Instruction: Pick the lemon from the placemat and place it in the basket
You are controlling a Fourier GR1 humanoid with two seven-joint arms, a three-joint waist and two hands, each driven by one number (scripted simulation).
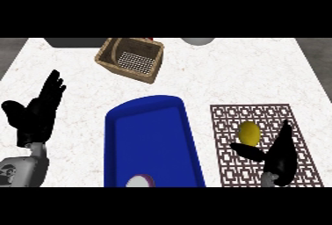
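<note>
Right hand (280,154) open beside lemon (249,132) on placemat (227,145), basket (130,59) far

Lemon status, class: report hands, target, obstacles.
Right hand open beside lemon, on placemat. Left hand open, resting. Blue tray lies before basket.

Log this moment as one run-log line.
phase: reaching | lemon: on placemat, not held | right hand: open beside lemon | left hand: open, resting at left | basket: no lemon inside
</note>
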